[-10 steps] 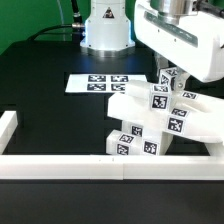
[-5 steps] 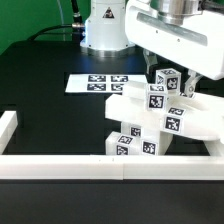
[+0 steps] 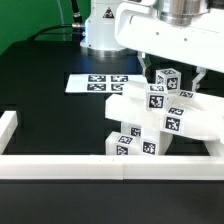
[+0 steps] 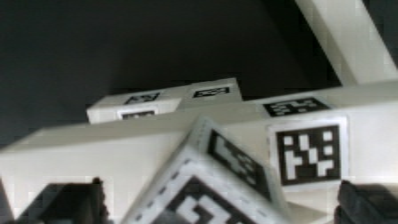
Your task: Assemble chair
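Opened since a second ago, the fingers [image 4: 199, 205] hang spread and empty directly above the white blocky plastic chair [image 3: 155, 125] near the bench's [image 3: 50, 110] rail-side edge.

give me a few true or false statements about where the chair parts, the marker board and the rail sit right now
1. The chair parts are stacked in one cluster against the white border rail. True.
2. The marker board lies on top of the chair parts. False: it lies flat on the black table, behind them.
3. The gripper is above the chair parts. True.
4. The marker board carries a single tag. False: several tags show on it.
5. The chair parts are bare white. False: they bear black-and-white square tags.
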Tool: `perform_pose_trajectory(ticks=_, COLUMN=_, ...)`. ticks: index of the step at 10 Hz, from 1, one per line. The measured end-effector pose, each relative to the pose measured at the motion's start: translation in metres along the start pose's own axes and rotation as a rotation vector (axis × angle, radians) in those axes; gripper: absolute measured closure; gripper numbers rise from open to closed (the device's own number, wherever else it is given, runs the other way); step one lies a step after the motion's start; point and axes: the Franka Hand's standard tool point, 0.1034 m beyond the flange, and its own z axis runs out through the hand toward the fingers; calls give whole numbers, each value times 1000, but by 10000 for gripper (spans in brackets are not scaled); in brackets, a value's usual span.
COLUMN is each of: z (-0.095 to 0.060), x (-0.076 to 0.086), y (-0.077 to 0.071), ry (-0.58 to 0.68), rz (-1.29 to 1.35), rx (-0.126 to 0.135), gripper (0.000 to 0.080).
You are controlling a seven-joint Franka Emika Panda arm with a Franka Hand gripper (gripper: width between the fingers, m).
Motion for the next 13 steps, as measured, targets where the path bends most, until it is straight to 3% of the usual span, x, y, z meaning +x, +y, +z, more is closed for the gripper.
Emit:
perform_pose_trajectory(ticks=9, z=0, x=2, y=4, ry=0, rz=-578, rx=-2, gripper=150)
perform_pose_trajectory(ticks=11, z=0, x=3, y=5, ry=0, rz=-578, rx=-2, gripper=407)
perform_pose_trajectory(ticks=12, z=0, x=3, y=6, ry=0, rz=-578, rx=-2, gripper=407)
perform_pose_trajectory(ticks=13, z=0, x=3, y=6, ry=0, rz=-577, rx=-2, gripper=513)
